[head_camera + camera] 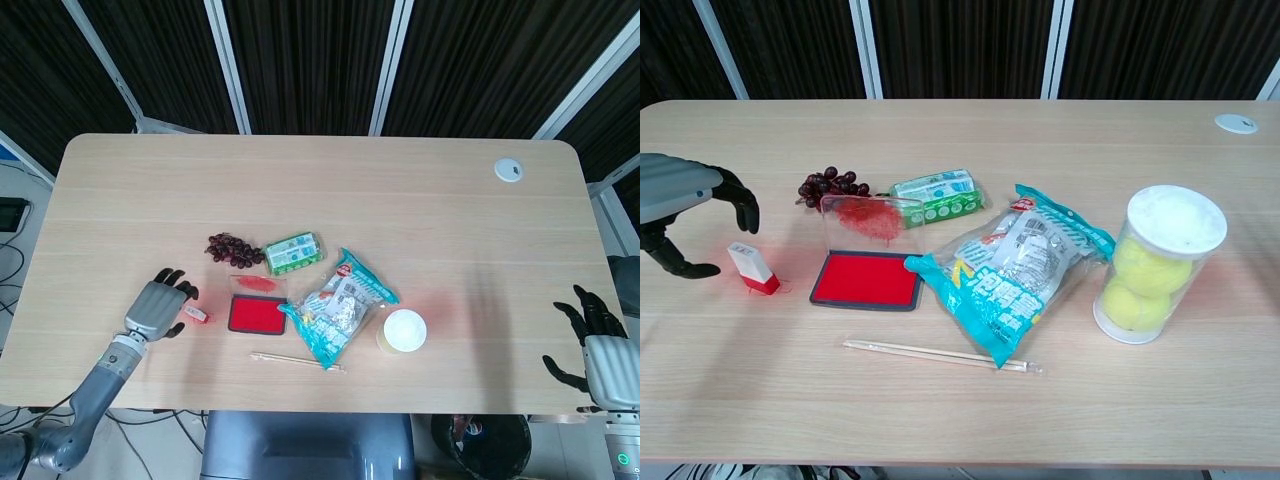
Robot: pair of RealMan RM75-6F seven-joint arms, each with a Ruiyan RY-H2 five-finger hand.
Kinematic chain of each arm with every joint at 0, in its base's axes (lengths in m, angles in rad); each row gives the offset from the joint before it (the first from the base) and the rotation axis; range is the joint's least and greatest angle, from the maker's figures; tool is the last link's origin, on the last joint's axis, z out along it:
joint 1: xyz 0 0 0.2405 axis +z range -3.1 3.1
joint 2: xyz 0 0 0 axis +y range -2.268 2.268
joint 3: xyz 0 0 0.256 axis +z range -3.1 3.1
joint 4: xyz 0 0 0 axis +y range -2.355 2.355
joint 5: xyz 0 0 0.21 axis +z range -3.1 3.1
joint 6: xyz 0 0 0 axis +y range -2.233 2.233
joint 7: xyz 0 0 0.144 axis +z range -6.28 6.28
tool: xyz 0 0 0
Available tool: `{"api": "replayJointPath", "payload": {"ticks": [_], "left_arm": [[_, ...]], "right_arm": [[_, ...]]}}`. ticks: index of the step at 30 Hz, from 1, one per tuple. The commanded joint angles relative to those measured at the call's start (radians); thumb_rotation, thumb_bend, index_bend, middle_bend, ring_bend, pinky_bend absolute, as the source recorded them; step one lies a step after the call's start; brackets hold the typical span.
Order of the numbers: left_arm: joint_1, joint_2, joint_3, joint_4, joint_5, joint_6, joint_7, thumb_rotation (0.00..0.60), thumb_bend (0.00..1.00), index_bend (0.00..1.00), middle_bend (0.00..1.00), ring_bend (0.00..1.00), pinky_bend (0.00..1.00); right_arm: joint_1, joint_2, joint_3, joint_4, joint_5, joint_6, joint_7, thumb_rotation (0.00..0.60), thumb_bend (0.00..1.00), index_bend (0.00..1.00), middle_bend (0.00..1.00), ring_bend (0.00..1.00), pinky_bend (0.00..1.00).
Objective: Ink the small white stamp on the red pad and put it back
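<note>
The small white stamp (197,316) (752,268) with a red base stands on the table left of the red ink pad (256,314) (866,280), whose clear lid (871,219) is tipped up behind it. My left hand (160,308) (685,200) hovers just left of the stamp, fingers curled down over it but apart from it, holding nothing. My right hand (592,342) hovers at the table's right front corner, fingers spread and empty.
Dark grapes (828,185) and a green packet (937,195) lie behind the pad. A snack bag (1012,268) sits right of the pad, with a tube of tennis balls (1155,265) beyond. Chopsticks (940,355) lie in front. A white grommet (509,169) sits far right.
</note>
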Motion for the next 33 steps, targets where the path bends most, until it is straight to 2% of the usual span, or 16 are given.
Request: {"api": "replayJointPath", "payload": {"ticks": [1, 19, 33], "left_arm": [[-0.003, -0.01, -0.003, 0.007, -0.008, -0.006, 0.006, 0.6, 0.24, 0.37, 0.34, 0.13, 0.15], [-0.008, -0.061, -0.011, 0.044, -0.019, -0.021, 0.013, 0.6, 0.3, 0.43, 0.39, 0.15, 0.16], [-0.004, -0.071, -0.009, 0.067, -0.013, -0.027, -0.001, 0.6, 0.3, 0.45, 0.41, 0.16, 0.16]], "right_arm": [[0.0, 0.0, 0.0, 0.0, 0.0, 0.0, 0.0, 0.6, 0.31, 0.23, 0.0, 0.0, 0.19], [0.0, 0.0, 0.0, 0.002, -0.001, 0.0, 0.006, 0.6, 0.31, 0.24, 0.0, 0.0, 0.19], [0.0, 0.0, 0.0, 0.002, 0.0, 0.0, 0.004, 0.6, 0.31, 0.24, 0.0, 0.0, 0.19]]}}
